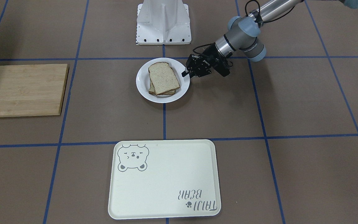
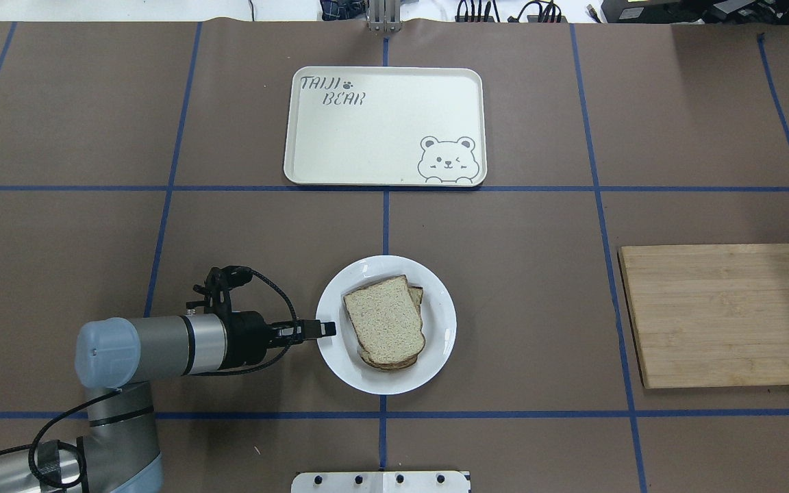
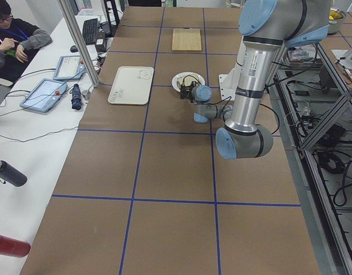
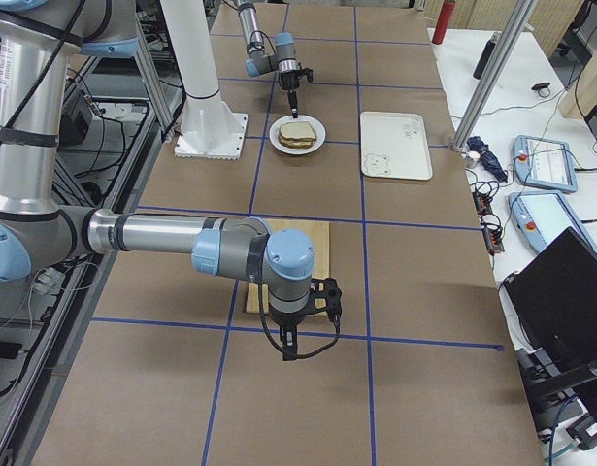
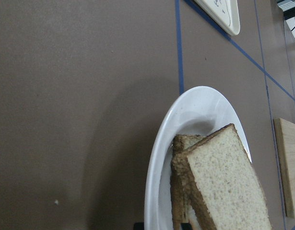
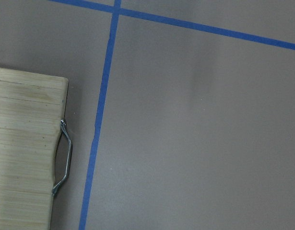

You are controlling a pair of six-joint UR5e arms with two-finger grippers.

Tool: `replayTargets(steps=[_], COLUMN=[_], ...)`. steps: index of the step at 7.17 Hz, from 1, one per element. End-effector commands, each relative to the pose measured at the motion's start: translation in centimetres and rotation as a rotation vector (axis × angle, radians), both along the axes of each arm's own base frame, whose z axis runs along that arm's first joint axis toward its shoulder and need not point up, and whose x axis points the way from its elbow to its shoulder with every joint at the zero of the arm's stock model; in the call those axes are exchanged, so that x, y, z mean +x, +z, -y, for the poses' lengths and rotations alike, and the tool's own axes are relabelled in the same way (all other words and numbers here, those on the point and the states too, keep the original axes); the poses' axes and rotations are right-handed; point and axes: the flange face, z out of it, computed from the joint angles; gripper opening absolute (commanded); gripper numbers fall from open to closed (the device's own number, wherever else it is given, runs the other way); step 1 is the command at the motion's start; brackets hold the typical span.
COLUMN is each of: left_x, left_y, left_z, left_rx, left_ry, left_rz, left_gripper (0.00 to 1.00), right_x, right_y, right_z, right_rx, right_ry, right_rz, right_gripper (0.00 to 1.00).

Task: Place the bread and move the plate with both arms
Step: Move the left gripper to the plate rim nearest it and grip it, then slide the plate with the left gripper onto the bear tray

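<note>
A white plate (image 2: pixel 394 380) sits mid-table with two bread slices stacked on it; the top slice (image 2: pixel 384 322) lies flat and covers most of the lower one. My left gripper (image 2: pixel 329 329) is tilted and low. Its fingers show as one narrow bar over the plate's near-left rim and are still closing on it (image 1: pixel 185 74). The left wrist view shows the plate (image 5: pixel 195 103) and the bread (image 5: pixel 224 187) close up. My right gripper (image 4: pixel 291 351) hangs over the table past the cutting board, far from the plate. I cannot tell if it is open or shut.
A cream bear tray (image 2: pixel 367 137) lies beyond the plate. A wooden cutting board (image 2: pixel 720 315) with a metal handle (image 6: pixel 63 158) lies on the right side. The white pedestal (image 1: pixel 163 21) stands on the near side of the plate.
</note>
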Motion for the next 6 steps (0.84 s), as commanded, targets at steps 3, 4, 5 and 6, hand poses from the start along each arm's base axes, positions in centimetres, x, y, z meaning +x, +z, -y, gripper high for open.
replayTargets(steps=[3, 4, 5, 6], left_x=[-0.07, -0.13, -0.32, -0.29], left_y=[0.09, 0.04, 0.37, 0.72], left_z=[-0.04, -0.06, -0.22, -0.3], left_rx=[0.004, 0.006, 0.014, 0.007], left_ry=[0.002, 0.002, 0.003, 0.006], left_rz=[-0.012, -0.018, -0.047, -0.068], left_gripper=[0.0, 0.0, 0.0, 0.0], right_x=[0.0, 0.0, 0.0, 0.0], right_y=[0.05, -0.01, 0.06, 0.14], right_z=[0.0, 0.07, 0.06, 0.05], right_rx=[-0.001, 0.001, -0.001, -0.002], right_ry=[0.0, 0.0, 0.0, 0.0], right_rz=[0.0, 0.0, 0.0, 0.0], right_gripper=[1.0, 1.0, 1.0, 1.0])
